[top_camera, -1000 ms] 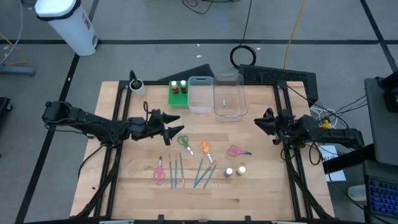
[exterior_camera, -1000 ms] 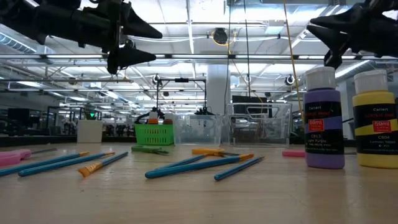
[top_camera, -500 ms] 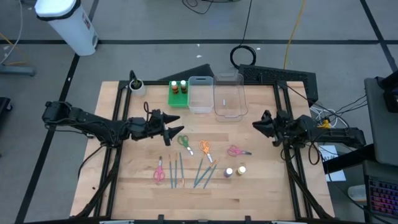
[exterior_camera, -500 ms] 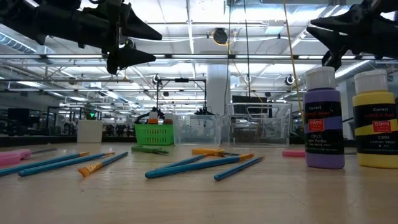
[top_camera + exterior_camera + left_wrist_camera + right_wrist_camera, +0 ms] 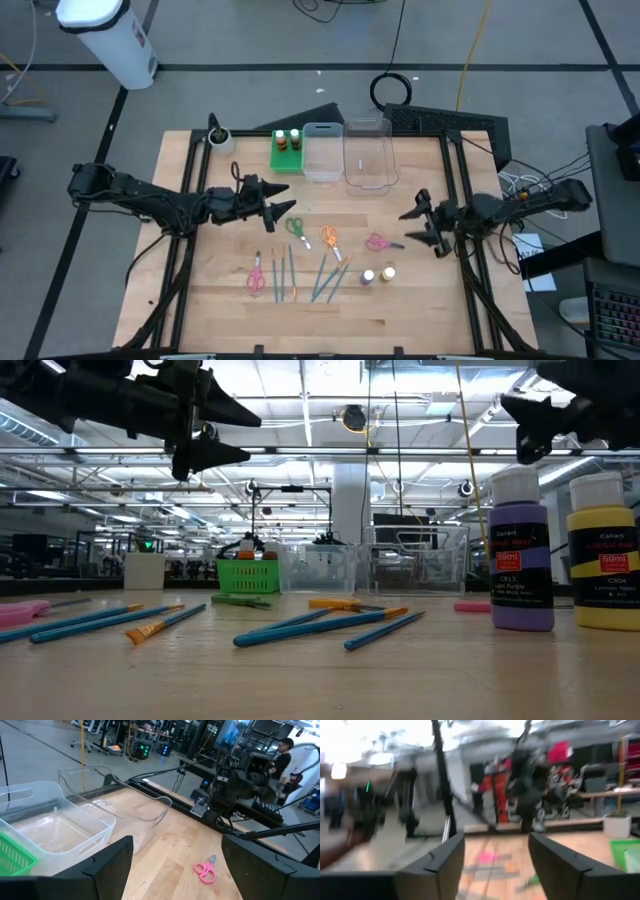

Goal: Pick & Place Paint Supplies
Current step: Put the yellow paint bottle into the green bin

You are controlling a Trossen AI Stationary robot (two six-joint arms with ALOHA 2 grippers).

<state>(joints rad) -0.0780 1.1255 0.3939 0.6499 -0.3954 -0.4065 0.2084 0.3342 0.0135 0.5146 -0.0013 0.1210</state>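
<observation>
Over the wooden table (image 5: 420, 310), right pincer (image 5: 412, 226) hangs agape, empty, beside pink scissors (image 5: 378, 242).

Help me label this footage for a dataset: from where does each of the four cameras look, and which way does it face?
High view: overhead, straight down; shows both arms, left gripper, right gripper.
Low view: table height, looking across brushes and the purple paint bottle; arms overhead.
Left wrist view: past its open fingers toward clear bins and pink scissors.
Right wrist view: blurred, facing across the table.
Shared: pink scissors, high and left wrist views.
</observation>
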